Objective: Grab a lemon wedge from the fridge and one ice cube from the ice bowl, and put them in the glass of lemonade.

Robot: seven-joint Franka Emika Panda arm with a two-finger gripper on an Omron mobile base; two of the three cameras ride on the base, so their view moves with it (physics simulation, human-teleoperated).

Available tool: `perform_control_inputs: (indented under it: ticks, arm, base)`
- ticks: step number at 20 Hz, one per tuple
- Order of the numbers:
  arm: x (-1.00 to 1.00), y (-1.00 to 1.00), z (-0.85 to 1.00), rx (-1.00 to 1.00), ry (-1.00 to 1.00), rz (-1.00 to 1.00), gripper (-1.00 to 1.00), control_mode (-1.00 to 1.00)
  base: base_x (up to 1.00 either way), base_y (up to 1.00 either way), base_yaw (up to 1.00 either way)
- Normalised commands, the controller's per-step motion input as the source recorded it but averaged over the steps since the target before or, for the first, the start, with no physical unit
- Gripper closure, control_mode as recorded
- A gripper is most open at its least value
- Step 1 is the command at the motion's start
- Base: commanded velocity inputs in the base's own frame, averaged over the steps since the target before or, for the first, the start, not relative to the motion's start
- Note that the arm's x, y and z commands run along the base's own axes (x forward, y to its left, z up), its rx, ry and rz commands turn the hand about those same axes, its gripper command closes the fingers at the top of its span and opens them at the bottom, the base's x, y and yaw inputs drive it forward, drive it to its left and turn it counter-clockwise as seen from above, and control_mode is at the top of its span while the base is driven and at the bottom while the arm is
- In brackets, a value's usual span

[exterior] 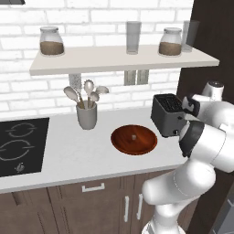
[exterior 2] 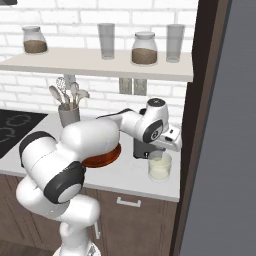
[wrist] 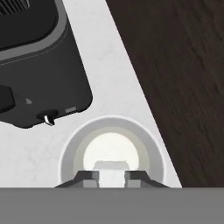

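While my arm bends right past the toaster, the bowl sits left. From the right, my hand hangs over the glass. Looking down, my gripper pinches an ice cube above it.

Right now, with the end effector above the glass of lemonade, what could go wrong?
1. The end effector holds a small pale ice cube over the glass. Its centering is hard to judge, so the cube might hit the rim on release.
2. The toaster stands close beside the glass; a sideways move could bump it.
3. The glass stands near the counter edge, so a push might tip it off.
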Motion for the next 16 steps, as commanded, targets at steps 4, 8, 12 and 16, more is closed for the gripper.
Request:
perform_control_inputs:
  ticks: [4, 8, 12, 16]
  arm:
    - [0.0, 0.0, 0.0, 0.0, 0.0, 0.0, -1.0, -1.0]
    - [0.0, 0.0, 0.0, 0.0, 0.0, 0.0, -1.0, -1.0]
    - [-0.07, 0.0, 0.07, 0.0, 0.0, 0.0, -1.0, -1.0]
    - [-0.38, 0.09, 0.66, -0.01, 0.0, 0.0, -1.0, -1.0]
  base:
    - [0.0, 0.0, 0.0]
    - [0.0, 0.0, 0.0]
    - [0.0, 0.0, 0.0]
    - [0.0, 0.0, 0.0]
